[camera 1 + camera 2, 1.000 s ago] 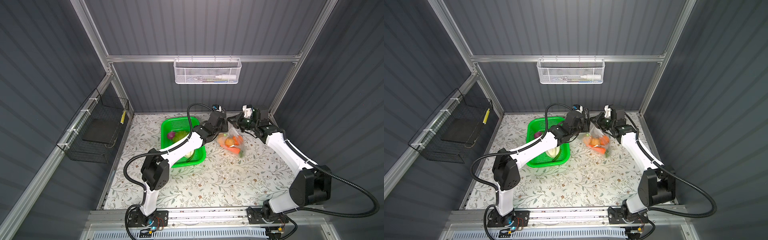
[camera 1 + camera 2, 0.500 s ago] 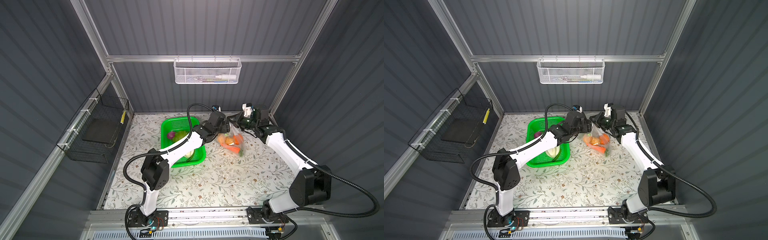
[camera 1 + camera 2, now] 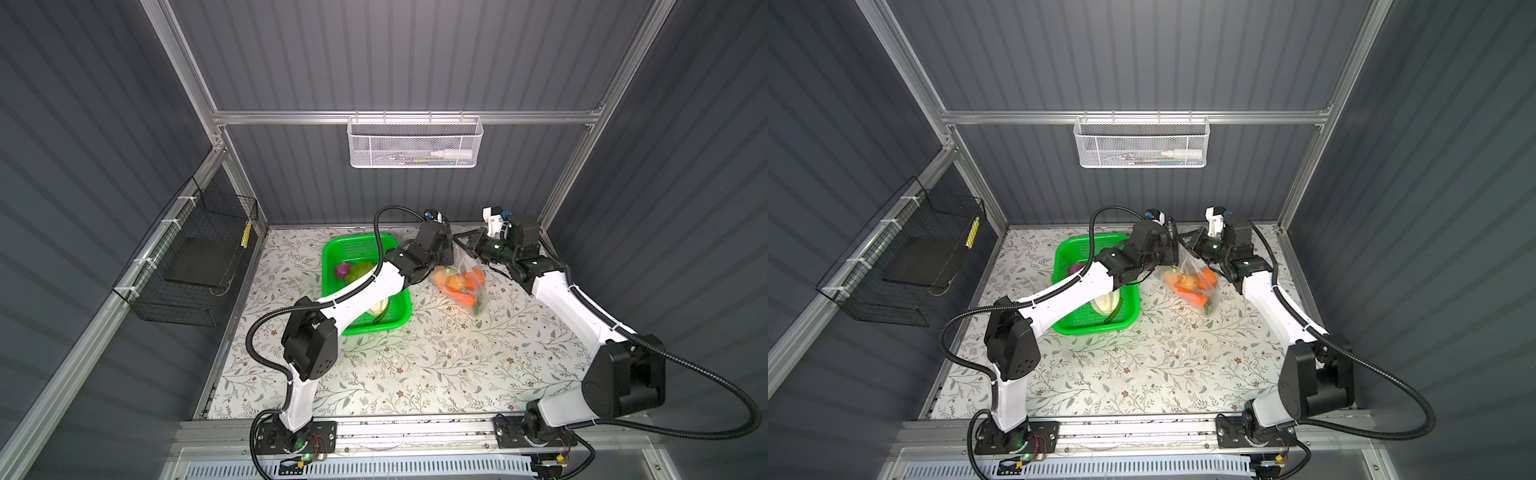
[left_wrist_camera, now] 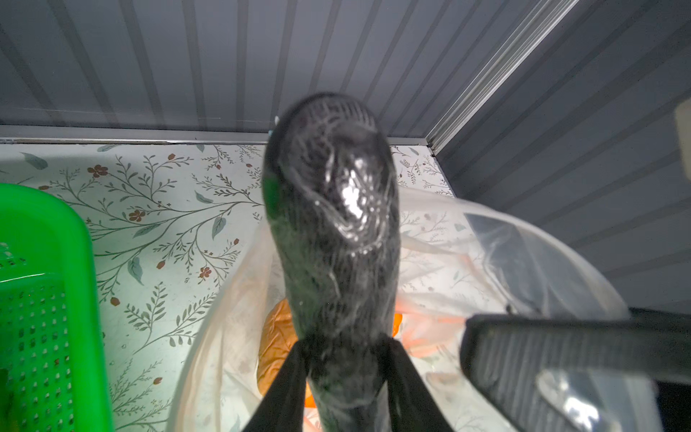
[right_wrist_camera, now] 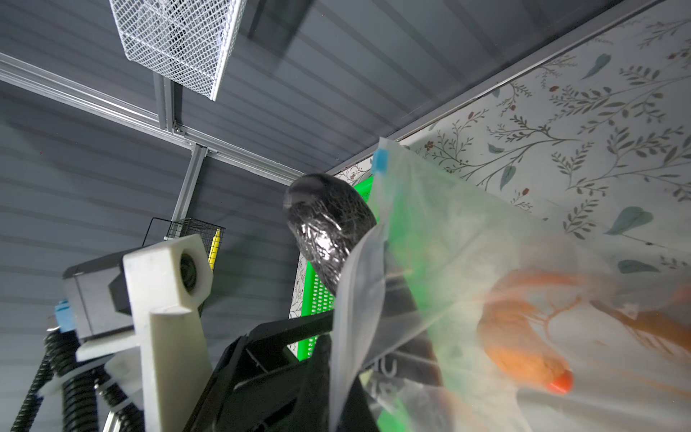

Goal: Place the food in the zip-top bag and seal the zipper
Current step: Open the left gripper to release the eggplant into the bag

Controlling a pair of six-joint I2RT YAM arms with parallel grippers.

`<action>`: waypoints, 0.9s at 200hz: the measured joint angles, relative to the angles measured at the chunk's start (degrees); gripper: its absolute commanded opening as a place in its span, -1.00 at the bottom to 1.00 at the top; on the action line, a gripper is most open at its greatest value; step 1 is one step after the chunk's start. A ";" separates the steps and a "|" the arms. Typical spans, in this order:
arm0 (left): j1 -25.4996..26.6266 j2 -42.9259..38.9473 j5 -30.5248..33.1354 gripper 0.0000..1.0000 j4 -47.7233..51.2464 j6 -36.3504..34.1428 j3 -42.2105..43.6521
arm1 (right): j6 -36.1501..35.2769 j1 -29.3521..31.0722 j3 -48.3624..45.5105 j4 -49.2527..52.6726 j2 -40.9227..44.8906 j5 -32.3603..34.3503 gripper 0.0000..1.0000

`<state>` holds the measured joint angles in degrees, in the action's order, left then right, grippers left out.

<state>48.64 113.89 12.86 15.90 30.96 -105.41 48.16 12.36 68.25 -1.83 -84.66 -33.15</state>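
Note:
My left gripper [image 4: 344,355] is shut on the dark eggplant [image 4: 332,232], one finger against each side. It holds the eggplant over the open mouth of the clear zip-top bag [image 4: 486,262]. My right gripper [image 5: 332,374] is shut on the bag's [image 5: 467,232] mouth edge and holds it up, next to the eggplant [image 5: 329,224]. The zipper's light-blue slider tab [image 5: 381,161] sits at the raised corner. Orange and tan food lies inside the bag [image 3: 459,282] [image 3: 1192,282]. A purple onion [image 3: 341,271] and the pale cabbage [image 3: 376,309] lie in the green basket.
The bright green basket [image 3: 328,266] [image 3: 1059,270] stands left of the bag, partly under my left arm. A white mesh basket [image 3: 413,141] hangs on the back wall and a black wire rack [image 3: 195,257] on the left wall. The back wall is close behind both grippers.
The hanging bag has shifted slightly to the left with my right gripper. Both grippers stay together at the bag's mouth.

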 measured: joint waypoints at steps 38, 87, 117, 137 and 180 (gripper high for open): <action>-0.11 1.25 0.39 0.39 1.38 -1.70 -1.42 | 0.52 -0.61 -2.56 -5.38 0.13 -1.62 -1.00; -0.37 2.16 0.22 0.48 3.28 -2.95 -2.19 | 2.97 -2.97 -3.41 -6.25 0.76 -2.60 -1.00; -1.31 1.84 -1.42 0.65 3.87 -2.71 -2.19 | 3.69 -4.35 -4.00 -6.29 1.44 -2.47 -1.00; -2.47 0.76 -3.13 0.72 4.02 -1.66 -2.19 | 3.93 -4.48 -4.39 -6.29 1.46 -2.49 -1.00; -7.72 -2.34 -9.38 0.73 2.49 3.98 -2.16 | 3.96 -4.46 -4.96 -6.38 1.46 -2.51 -1.00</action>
<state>40.93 111.55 3.49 18.39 34.94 -107.57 52.12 7.90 63.29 -8.21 -83.20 -35.66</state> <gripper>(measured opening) 0.866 0.043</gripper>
